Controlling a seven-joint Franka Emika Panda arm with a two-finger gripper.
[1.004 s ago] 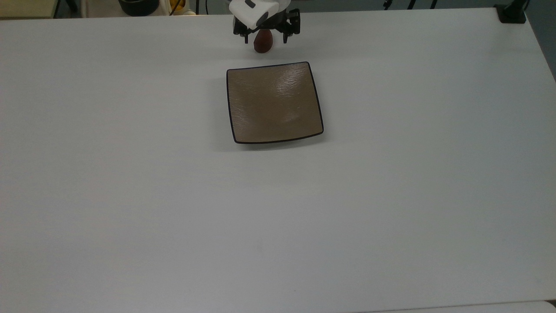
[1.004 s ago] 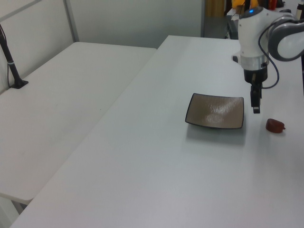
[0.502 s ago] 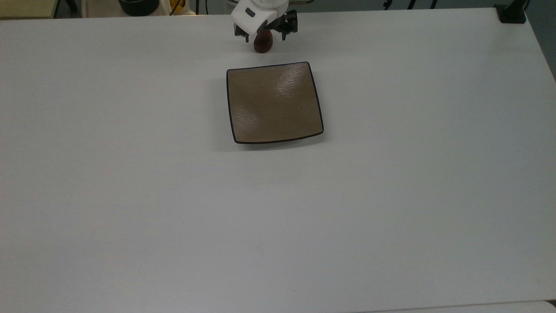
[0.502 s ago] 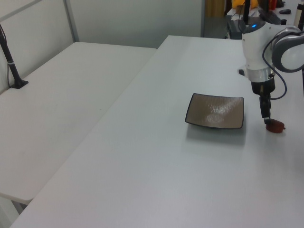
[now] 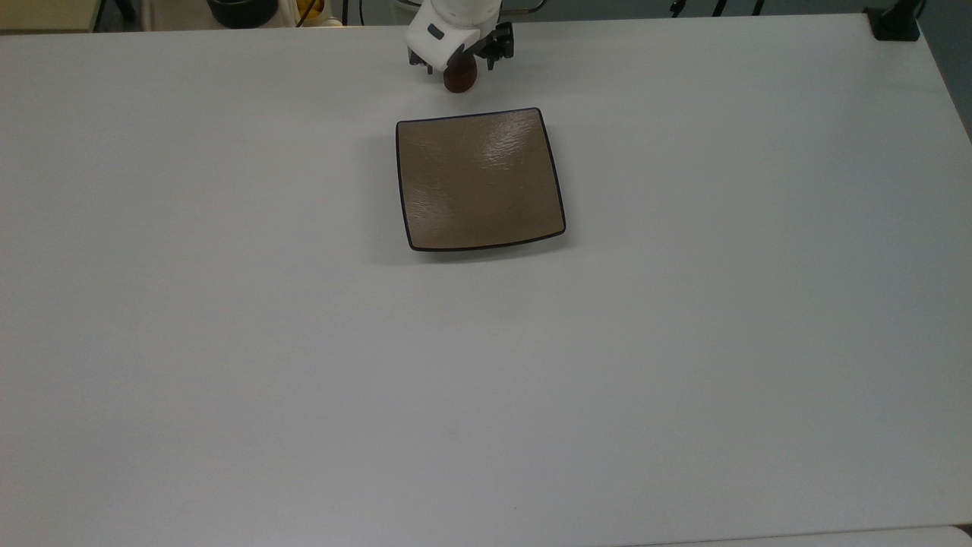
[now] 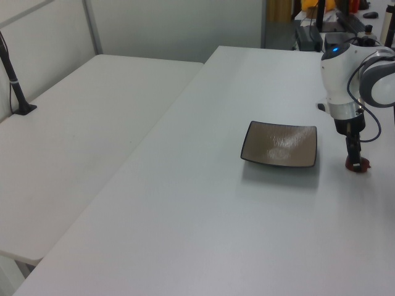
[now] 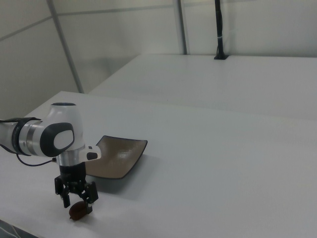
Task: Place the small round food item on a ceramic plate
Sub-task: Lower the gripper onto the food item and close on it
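Right view: pincer (image 7: pixel 78 204) open, straddling small glossy reddish-brown lump (image 7: pixel 78 211) on white tabletop (image 7: pixel 223 163), just beside square tan ceramic plate (image 7: pixel 116 156). Risk: rounded lump rolls or squirts out if closure lands off-centre.

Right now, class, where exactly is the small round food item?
The small round food item lies on the white table, just past the ceramic plate toward the top view's top edge, directly beneath the claw.
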